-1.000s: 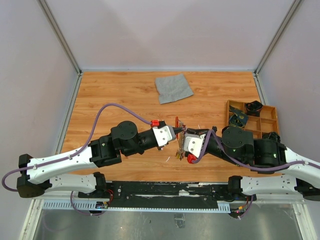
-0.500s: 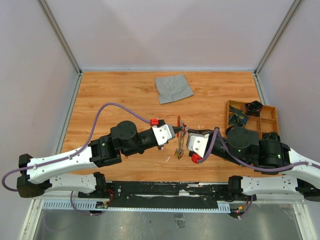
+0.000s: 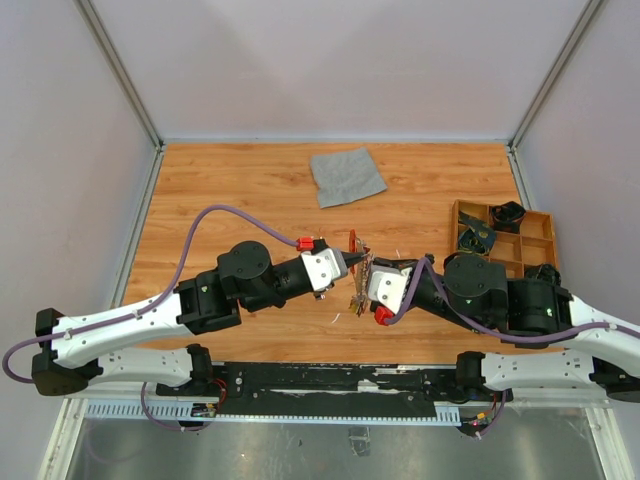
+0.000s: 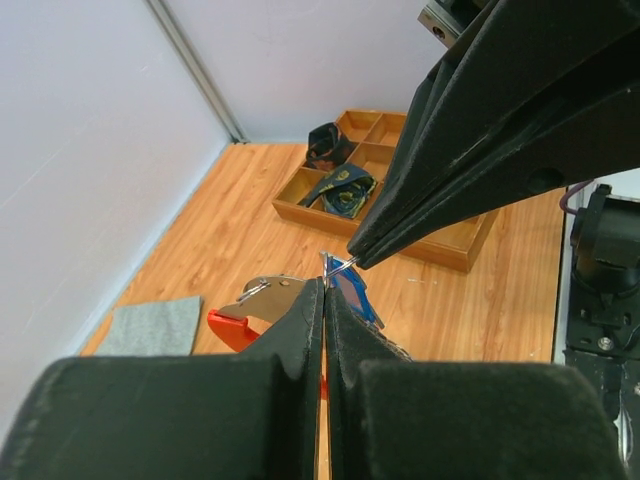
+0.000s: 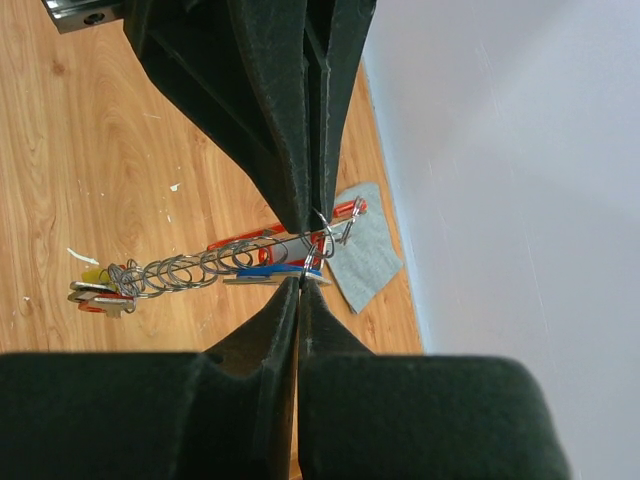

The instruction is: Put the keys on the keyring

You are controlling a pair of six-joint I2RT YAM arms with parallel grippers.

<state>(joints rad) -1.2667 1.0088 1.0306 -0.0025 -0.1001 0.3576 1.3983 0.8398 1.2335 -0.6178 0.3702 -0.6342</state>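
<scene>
My left gripper [image 3: 354, 262] and right gripper [image 3: 363, 274] meet tip to tip above the table's middle. The red keyring [image 3: 352, 240] hangs between them. Its silvery chain of rings [image 5: 180, 270] trails to yellow and red keys [image 5: 95, 290], which also show in the top view [image 3: 357, 300]. In the left wrist view my left gripper [image 4: 325, 285] is shut on the keyring's metal end by the red loop [image 4: 228, 326]. In the right wrist view my right gripper [image 5: 300, 283] is shut at the edge of a blue key [image 5: 268, 269], which sits by the thin ring [image 5: 325, 240].
A grey cloth square [image 3: 346, 175] lies at the back middle of the wooden table. A wooden compartment tray [image 3: 535, 225] with dark items stands at the right, close to my right arm. Grey walls close in the table on three sides.
My right gripper has moved a little left and back towards the left gripper after pulling away slightly. The keyring and hanging keys shifted with it. The left arm has barely moved.
</scene>
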